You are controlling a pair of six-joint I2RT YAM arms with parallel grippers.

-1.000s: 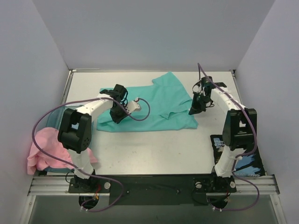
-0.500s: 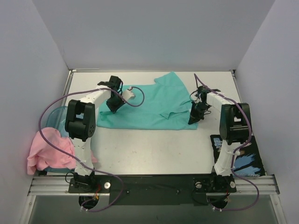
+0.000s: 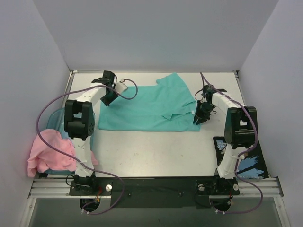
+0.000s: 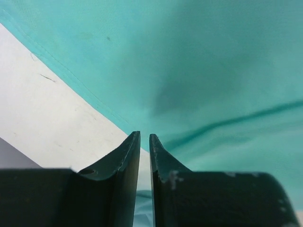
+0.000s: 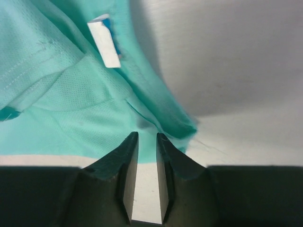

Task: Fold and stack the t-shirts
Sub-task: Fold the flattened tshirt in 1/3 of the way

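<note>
- Item one, teal-green t-shirt (image 3: 142,111): is lying spread nearly flat across the middle of the bench (image 3: 151,156), with one sleeve (image 3: 169,81) pointing toward the far edge and a ridge of loose folds running near its right side.
- Item two, pale pink t-shirt (image 3: 45,153): is lying in a crumpled heap at the near left, draping over the blue tub (image 3: 56,117). It is well apart from the teal one and not yet folded.
- Left pincer (image 3: 104,101): is sitting at the far left corner of the teal shirt, fingers clenched to a thin slit. Its wrist view is showing the hem (image 4: 71,78) just ahead of the tips. No cloth is nipped.
- Right pincer (image 3: 195,120): is sitting at the shirt's right edge, close to its near corner, fingers likewise drawn almost together. Bare bench is showing through the slit and the white tag (image 5: 105,41) is lying just beyond. No cloth is plainly held.
- Handling, by judgement: the cloth is looking thin, light and limp, not fragile. It is likely sliding readily on the smooth bench and sagging or bunching wherever it is unsupported.
- Where to take hold, by judgement: the stitched hems and corners are offering the firmest pinch. Two corners on one side, one per pincer and lifted together, are promising an even fold line. A mid-panel pinch is likely raising only a pucker.
</note>
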